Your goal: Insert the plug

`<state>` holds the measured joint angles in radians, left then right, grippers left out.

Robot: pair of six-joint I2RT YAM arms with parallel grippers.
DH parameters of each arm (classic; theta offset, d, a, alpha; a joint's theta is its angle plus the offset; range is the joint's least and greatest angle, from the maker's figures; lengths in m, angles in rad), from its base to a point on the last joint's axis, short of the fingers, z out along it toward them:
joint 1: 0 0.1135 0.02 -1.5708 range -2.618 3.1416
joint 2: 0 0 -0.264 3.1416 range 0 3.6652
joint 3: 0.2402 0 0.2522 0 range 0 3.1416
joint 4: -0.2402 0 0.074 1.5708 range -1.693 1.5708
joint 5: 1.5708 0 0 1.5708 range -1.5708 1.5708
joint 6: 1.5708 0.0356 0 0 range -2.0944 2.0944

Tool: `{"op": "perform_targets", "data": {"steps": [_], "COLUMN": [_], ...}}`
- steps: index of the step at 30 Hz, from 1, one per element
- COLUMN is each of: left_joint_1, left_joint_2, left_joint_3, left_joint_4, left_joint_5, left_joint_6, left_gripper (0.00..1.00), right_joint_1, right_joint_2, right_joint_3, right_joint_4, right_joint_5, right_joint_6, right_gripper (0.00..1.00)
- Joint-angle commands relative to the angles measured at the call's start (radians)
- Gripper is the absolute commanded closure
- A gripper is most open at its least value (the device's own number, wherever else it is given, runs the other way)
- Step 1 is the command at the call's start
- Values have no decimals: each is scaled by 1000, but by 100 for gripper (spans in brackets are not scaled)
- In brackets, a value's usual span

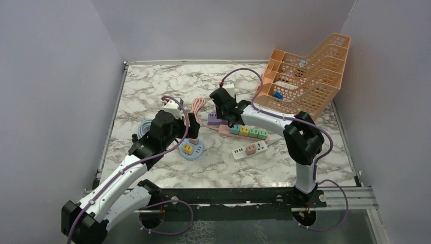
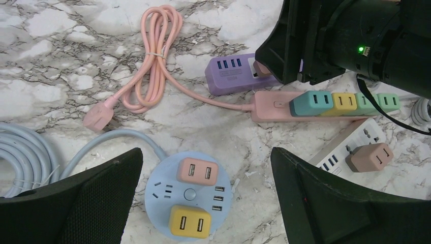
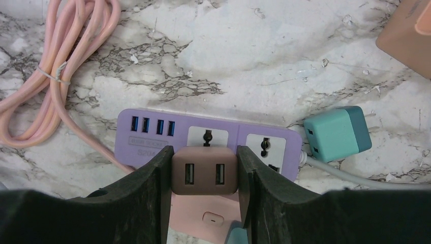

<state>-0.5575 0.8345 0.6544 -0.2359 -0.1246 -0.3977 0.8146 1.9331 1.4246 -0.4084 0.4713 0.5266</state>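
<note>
- Brown plug (image 3: 204,173): a rounded square adapter with two USB ports on its visible face. It is clamped level between the fingers of the right gripper (image 3: 204,151), at the strip's near edge, just below the left socket. Its prongs are hidden, so contact is uncertain.
- Purple power strip (image 3: 147,142): it lies flat on the marble table (image 3: 254,51). It has four blue USB ports at one end, then two white sockets with their holes showing.
</note>
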Motion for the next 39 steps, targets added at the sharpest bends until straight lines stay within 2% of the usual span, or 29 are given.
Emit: {"op": "perform_targets", "data": {"steps": [1,10,17,22,27,32,34,36,39], "left_joint_1": [7,7,8,8,9,10,10,10,10], "left_joint_2": [4,7,9,4,-9,-22,-25,-25,-21], "left_joint_3": [35,41,46,47,47,54,57,62,70], "left_joint_4": [21,24,22,15,11,5,2,-3,-5], "left_joint_5": [-35,-49,-55,-67,-102,-123,-125,-123,-117], "left_joint_6": [11,17,18,22,22,26,28,29,35], "left_gripper": [1,1,1,1,1,1,1,1,1], "right_joint_1": [22,58,61,63,90,90,90,86,57], "right_joint_2": [90,72,108,173,235,186,125,64,-14], "right_joint_3": [-31,-134,-157,-151,-149,-180,-201,-192,-137], "right_joint_4": [-110,-32,2,-25,-48,-11,21,31,-4], "right_joint_5": [0,80,56,85,188,131,100,75,64], "right_joint_6": [105,165,140,124,81,109,120,123,150], "right_gripper": [92,92,86,89,90,90,87,77,55]}}
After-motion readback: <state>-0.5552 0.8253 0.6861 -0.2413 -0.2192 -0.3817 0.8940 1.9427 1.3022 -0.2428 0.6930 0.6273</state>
